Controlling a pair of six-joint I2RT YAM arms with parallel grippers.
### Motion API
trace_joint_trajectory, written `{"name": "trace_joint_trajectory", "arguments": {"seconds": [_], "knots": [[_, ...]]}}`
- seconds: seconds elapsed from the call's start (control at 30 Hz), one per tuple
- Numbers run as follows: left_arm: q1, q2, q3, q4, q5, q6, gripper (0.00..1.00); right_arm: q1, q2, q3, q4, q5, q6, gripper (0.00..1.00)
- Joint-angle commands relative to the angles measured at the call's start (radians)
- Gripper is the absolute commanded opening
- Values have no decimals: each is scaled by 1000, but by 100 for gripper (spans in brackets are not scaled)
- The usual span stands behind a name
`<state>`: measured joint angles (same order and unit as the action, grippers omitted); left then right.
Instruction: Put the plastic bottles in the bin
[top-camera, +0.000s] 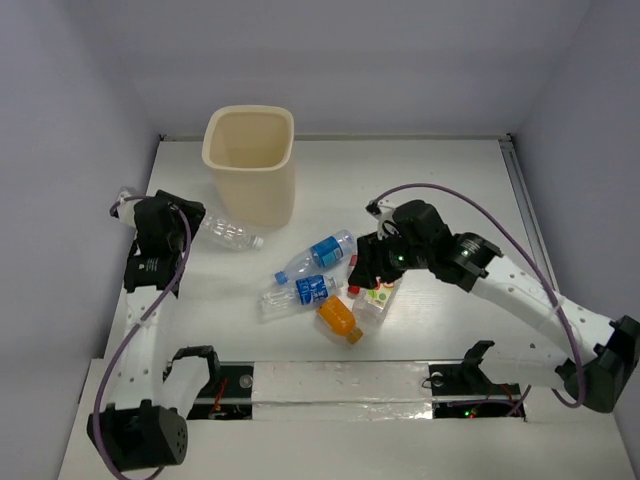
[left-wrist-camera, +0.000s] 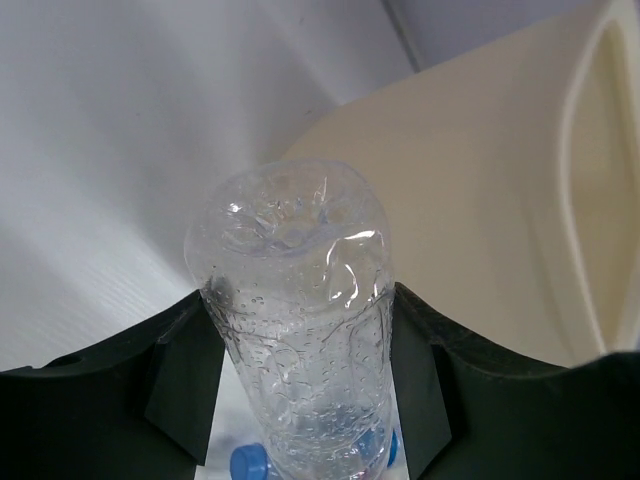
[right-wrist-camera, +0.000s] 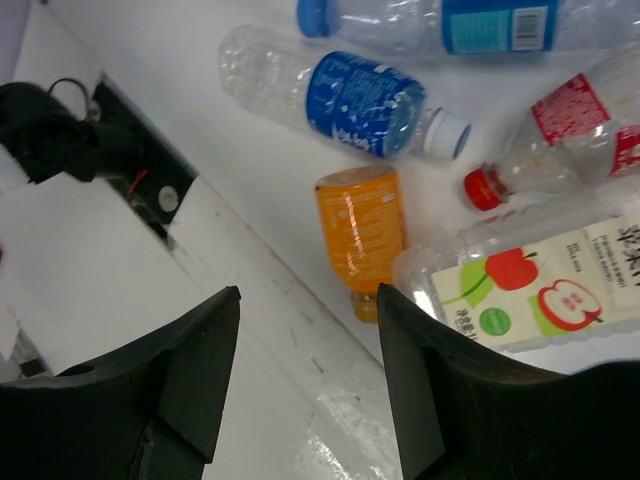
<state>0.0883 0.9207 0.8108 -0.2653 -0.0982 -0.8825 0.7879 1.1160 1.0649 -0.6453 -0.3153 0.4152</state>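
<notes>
The cream bin (top-camera: 250, 160) stands at the back left; its wall fills the right of the left wrist view (left-wrist-camera: 480, 190). My left gripper (top-camera: 195, 222) (left-wrist-camera: 300, 380) is shut on the plain clear bottle (top-camera: 230, 235) (left-wrist-camera: 295, 300), just left of the bin. My right gripper (top-camera: 365, 270) (right-wrist-camera: 308, 300) is open and empty, above the bottle pile. There lie two blue-labelled bottles (top-camera: 322, 250) (top-camera: 300, 293) (right-wrist-camera: 365, 100) (right-wrist-camera: 490, 25), the orange bottle (top-camera: 339, 318) (right-wrist-camera: 362, 225), the fruit-print bottle (top-camera: 378, 295) (right-wrist-camera: 540, 290) and the red-labelled bottle (right-wrist-camera: 570, 130), mostly hidden under the gripper in the top view.
The white table's near edge carries a taped strip and the arm bases (top-camera: 300, 385). Grey walls close in the table at the back and sides. A purple cable (top-camera: 480, 205) loops over the right arm.
</notes>
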Motion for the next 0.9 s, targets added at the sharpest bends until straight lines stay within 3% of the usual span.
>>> {"name": "trace_joint_trajectory", "arguments": {"seconds": [0.0, 0.07, 0.2, 0.37, 0.5, 0.67, 0.87], "knots": [[-24, -63, 88, -118, 29, 40, 35, 4, 39, 99, 67, 156, 11, 65], [-24, -98, 140, -121, 43, 40, 35, 4, 83, 119, 62, 191, 17, 70], [-42, -66, 397, -109, 51, 66, 33, 4, 104, 133, 79, 211, 42, 74], [-90, 142, 704, -46, 15, 134, 33, 4, 84, 106, 125, 206, 76, 76], [-166, 358, 980, -11, -116, 246, 33, 4, 102, 95, 141, 237, 94, 77], [-274, 529, 1110, 49, -244, 421, 33, 4, 143, 92, 174, 272, 155, 77], [-390, 632, 1076, 233, -406, 637, 33, 4, 200, 104, 222, 353, 209, 76]]}}
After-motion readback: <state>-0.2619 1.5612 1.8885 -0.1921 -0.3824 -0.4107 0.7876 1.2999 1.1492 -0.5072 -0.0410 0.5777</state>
